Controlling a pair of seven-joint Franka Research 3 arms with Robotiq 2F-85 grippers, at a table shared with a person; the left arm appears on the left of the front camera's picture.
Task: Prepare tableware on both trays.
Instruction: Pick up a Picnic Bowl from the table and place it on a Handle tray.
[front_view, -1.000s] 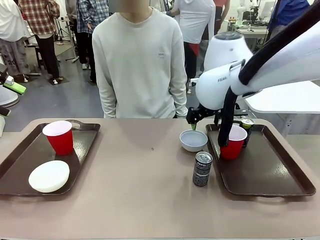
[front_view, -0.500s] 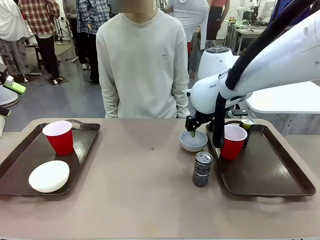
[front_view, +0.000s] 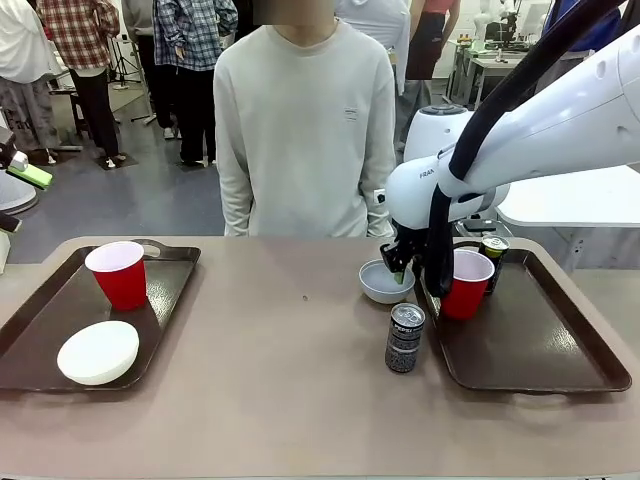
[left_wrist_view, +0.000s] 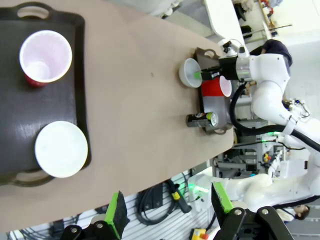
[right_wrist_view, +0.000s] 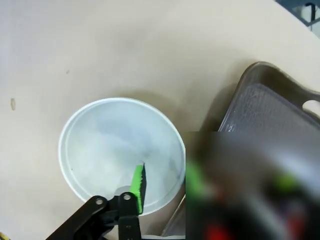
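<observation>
Bright, even indoor light, soft shadows.
Right wrist view's lower right corner is smeared; trays (front_view: 545, 375) show faint glare.

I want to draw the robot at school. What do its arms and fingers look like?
The right arm is glossy white with rounded joints, small dark lettering and a thick black cable along it. Its right gripper is black, and the fingers carry bright green pads. The left gripper looks the same: black metal links with silver bolts and green pads.

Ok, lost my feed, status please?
Right gripper closing over white bowl rim, bowl on table beside right tray. Left gripper open, high. Soda can nearby.
</observation>
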